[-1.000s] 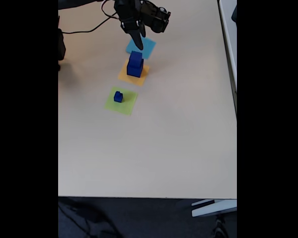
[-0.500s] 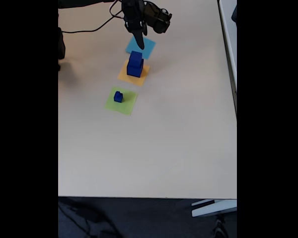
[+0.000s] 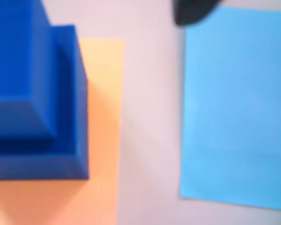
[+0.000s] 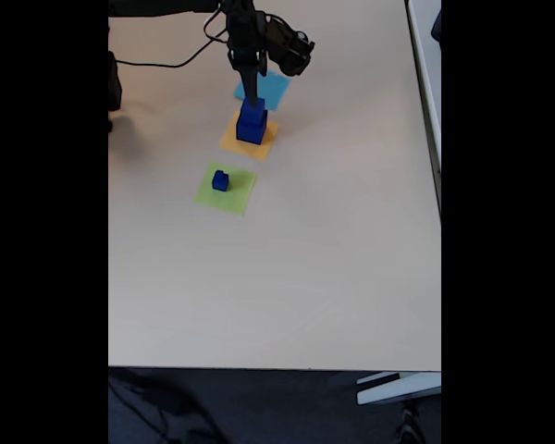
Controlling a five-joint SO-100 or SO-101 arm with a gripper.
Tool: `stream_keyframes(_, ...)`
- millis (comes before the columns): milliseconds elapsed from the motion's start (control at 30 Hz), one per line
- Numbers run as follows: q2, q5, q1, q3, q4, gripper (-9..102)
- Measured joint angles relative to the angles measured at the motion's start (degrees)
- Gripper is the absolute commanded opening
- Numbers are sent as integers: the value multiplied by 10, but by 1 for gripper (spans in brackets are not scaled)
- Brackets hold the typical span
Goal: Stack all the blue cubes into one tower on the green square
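Two of the blue cubes sit stacked directly under the hand (image 4: 251, 92), whose dark fingers reach straight down to the top of the pile in the fixed view; whether they are spread, closed or already pinching the upper cube I cannot tell, since the tips merge with the blue. In the wrist view one dark fingertip (image 3: 192, 11) shows at the top edge, over the near corner of the light blue square (image 3: 236, 108), apart from the stack.

The medium cube (image 3: 14, 70) rests on the large cube (image 3: 70, 117), and the pair stands on the orange-yellow square (image 4: 233, 141), just near of the light blue square in the fixed view. The small cube (image 4: 220, 180) sits alone on the green square (image 4: 237, 192), nearer the camera and a little to the left. So the green square carries the wrong piece for a base, as I judge it: the small one would have to come off before the large one goes down there.

The cubes look glossy, rigid and probably light, so they should not deform in a pinch but may slip; opposite flat side faces, taken near mid-height, seem the safest hold. A cube has no long axis, but the stacked pair stands taller than wide, its axis vertical. In the wrist view their edges run parallel to the paper's edges, the upper cube set toward one corner of the lower, which leaves a step on two sides. The bench (image 4: 351, 259) is pale and matte.
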Motion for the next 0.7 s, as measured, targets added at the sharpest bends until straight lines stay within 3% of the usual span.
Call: stream_keyframes(700,1,-48,29,118,-100,33)
